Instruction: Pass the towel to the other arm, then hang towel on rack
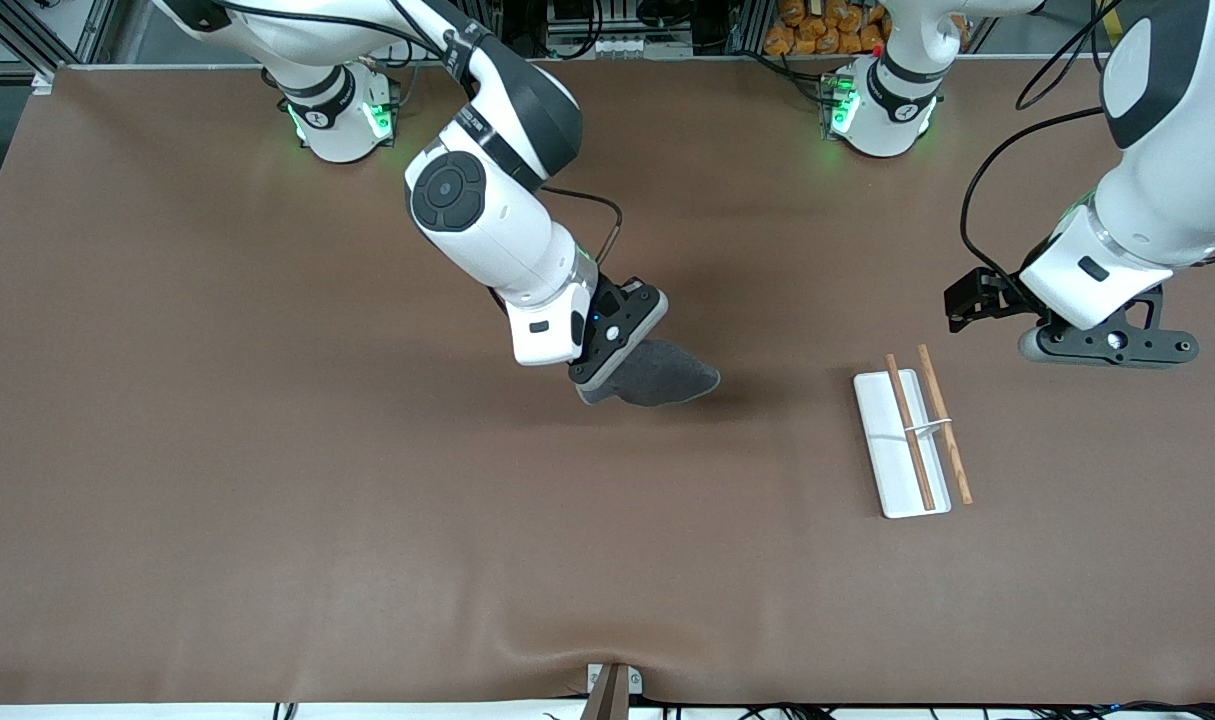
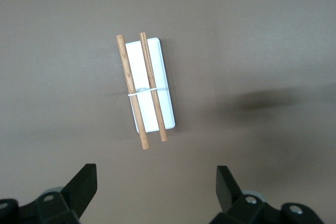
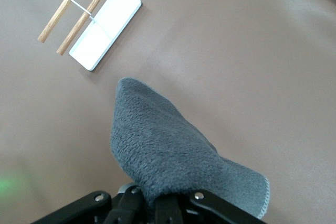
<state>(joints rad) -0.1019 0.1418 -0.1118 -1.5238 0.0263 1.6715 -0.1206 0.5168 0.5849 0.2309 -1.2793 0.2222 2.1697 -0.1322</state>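
Observation:
The dark grey towel (image 1: 662, 374) hangs bunched from my right gripper (image 1: 607, 380), which is shut on one end of it above the middle of the table. In the right wrist view the towel (image 3: 163, 145) droops away from the closed fingers (image 3: 168, 205). The rack (image 1: 879, 430), a white tray base with two brown rods (image 1: 910, 432) joined by a white crosspiece, lies toward the left arm's end of the table. It also shows in the left wrist view (image 2: 157, 77) and the right wrist view (image 3: 107, 24). My left gripper (image 1: 1107, 345) is open and empty over bare table beside the rack; its fingertips (image 2: 84, 184) stand wide apart.
The brown table mat fills most of the front view. Both arm bases (image 1: 342, 115) stand along the edge farthest from the front camera. A small bracket (image 1: 612, 688) sits at the table edge nearest that camera. Black cables hang by the left arm.

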